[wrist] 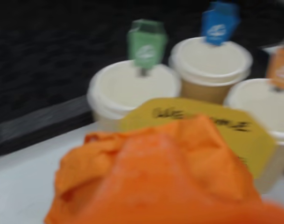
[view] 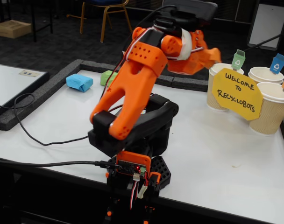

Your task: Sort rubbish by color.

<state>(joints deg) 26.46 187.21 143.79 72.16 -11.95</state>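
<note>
- Orange arm (view: pixel 132 88) rose from its black base at the near bench edge, elbow bent, forearm reaching right in the fixed view.
- Pincer (view: pixel 205 58) was raised, pointing right.
- Its jaws were closed.

Three cups (view: pixel 266 100) are standing at the table's (view: pixel 216 154) right in the fixed view, a sign (view: pixel 237 94) leaning before them.
</note>
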